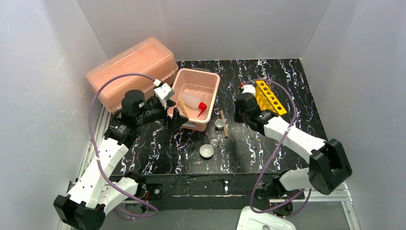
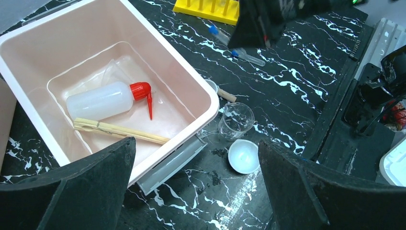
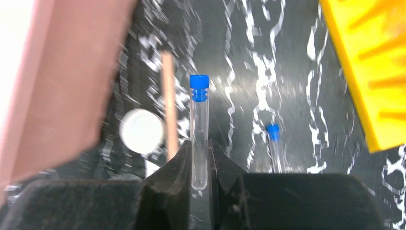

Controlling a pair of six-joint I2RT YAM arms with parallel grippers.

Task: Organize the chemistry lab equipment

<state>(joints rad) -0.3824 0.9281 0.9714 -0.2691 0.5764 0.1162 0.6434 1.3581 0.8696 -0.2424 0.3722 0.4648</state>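
Observation:
The white squeeze bottle with red spout (image 2: 98, 100) lies in the pink tub (image 2: 191, 81) beside wooden sticks (image 2: 119, 130); a faint clear funnel (image 2: 112, 72) lies behind it. My left gripper (image 2: 196, 191) is open and empty, hovering over the tub's near corner (image 1: 174, 120). The white dish (image 2: 243, 155) and a tiny beaker (image 2: 235, 120) sit on the mat beyond that corner. My right gripper (image 3: 200, 163) is shut on a blue-capped thin tube (image 3: 199, 124), left of the yellow holed rack (image 3: 368, 72). A second tube (image 3: 274, 143) lies on the mat.
The large pink lidded box (image 1: 131, 69) stands at the back left behind the tub (image 1: 210, 100). A wooden stick (image 1: 223, 123) and another small beaker (image 1: 219, 123) lie between the tub and my right gripper (image 1: 242, 112). The rack (image 1: 270, 97) stands at the back right.

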